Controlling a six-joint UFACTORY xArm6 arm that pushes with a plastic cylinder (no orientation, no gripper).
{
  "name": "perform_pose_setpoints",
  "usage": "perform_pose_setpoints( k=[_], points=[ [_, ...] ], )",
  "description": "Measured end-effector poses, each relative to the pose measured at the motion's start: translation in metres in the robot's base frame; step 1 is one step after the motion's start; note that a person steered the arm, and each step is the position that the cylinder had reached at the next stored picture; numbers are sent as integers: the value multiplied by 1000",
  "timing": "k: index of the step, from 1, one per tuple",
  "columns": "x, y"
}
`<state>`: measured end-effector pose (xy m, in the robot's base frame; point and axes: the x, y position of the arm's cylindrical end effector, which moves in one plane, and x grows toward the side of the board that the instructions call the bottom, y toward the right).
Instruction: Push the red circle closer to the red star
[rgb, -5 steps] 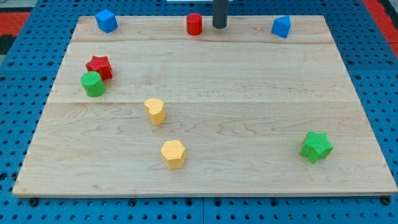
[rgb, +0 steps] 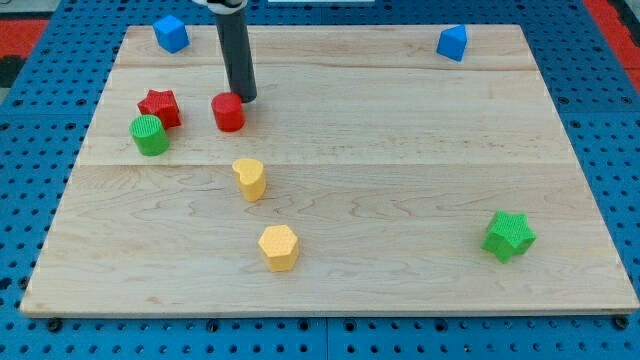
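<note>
The red circle (rgb: 229, 112) stands on the wooden board (rgb: 400, 180) at the upper left, a short gap to the right of the red star (rgb: 159, 106). My tip (rgb: 244, 98) is down at the circle's upper right edge, touching or almost touching it. The dark rod rises from there to the view's top.
A green circle (rgb: 150, 135) sits just below the red star. A blue cube (rgb: 171, 33) is at the top left and a blue block (rgb: 452, 43) at the top right. A yellow heart (rgb: 250, 179) and a yellow hexagon (rgb: 278, 247) lie below the circle. A green star (rgb: 508, 236) is at the lower right.
The red circle has moved from the board's top edge down and to the left, close to the red star. My tip has moved the same way, behind it.
</note>
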<state>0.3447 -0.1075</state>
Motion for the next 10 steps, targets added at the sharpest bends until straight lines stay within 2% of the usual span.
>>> perform_pose_setpoints(
  k=[2, 4, 5, 6, 7, 10],
  points=[
    [20, 55],
    [31, -18],
    [37, 62],
    [80, 204],
    [97, 271],
    [97, 274]
  ],
)
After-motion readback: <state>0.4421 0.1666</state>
